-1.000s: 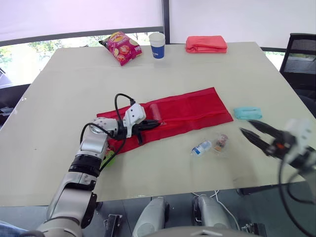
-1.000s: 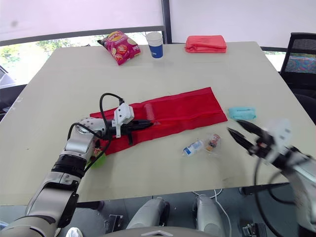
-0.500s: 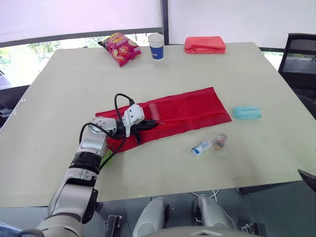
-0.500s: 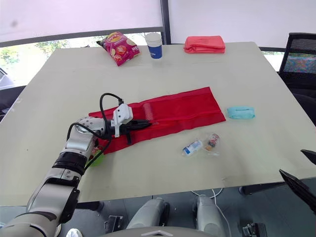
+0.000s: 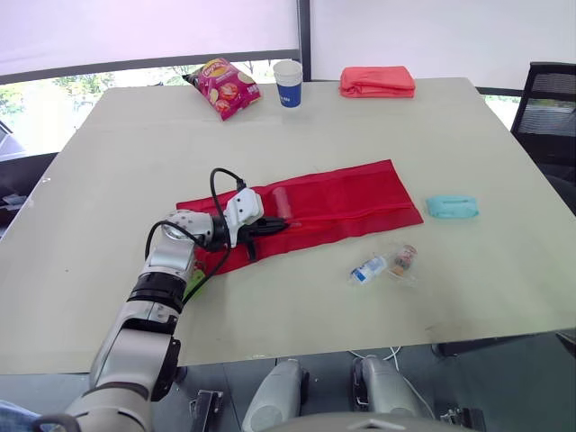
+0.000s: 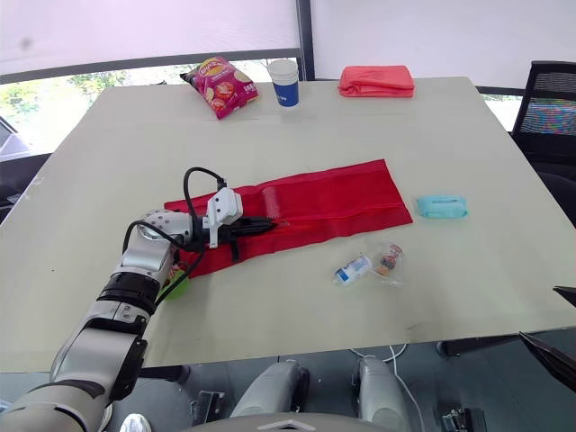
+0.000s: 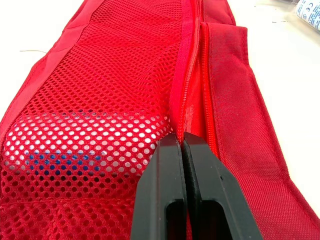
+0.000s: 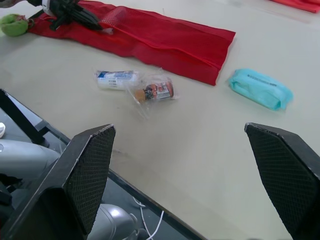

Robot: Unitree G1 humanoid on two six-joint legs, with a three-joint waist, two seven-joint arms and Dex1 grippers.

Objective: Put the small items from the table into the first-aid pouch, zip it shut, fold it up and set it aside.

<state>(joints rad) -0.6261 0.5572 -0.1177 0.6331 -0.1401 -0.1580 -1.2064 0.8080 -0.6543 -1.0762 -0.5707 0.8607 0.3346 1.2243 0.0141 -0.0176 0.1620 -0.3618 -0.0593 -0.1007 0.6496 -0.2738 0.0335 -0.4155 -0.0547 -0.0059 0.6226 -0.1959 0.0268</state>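
Pinching together with no gap between them, the fingers of the left gripper (image 7: 182,141) nip the zipper line of the red first-aid pouch (image 5: 346,200), which lies flat and unfolded on the table (image 5: 108,162). A white and blue item (image 7: 65,147) shows through the mesh just beside the fingertips. The right gripper (image 8: 177,129) hangs past the table's near edge, its jaws spread wide and holding nothing. Ahead of those jaws lie 3 loose items: a small bottle (image 8: 116,79), a bagged vial (image 8: 156,91) just beside it, and, well apart, a teal packet (image 8: 260,89).
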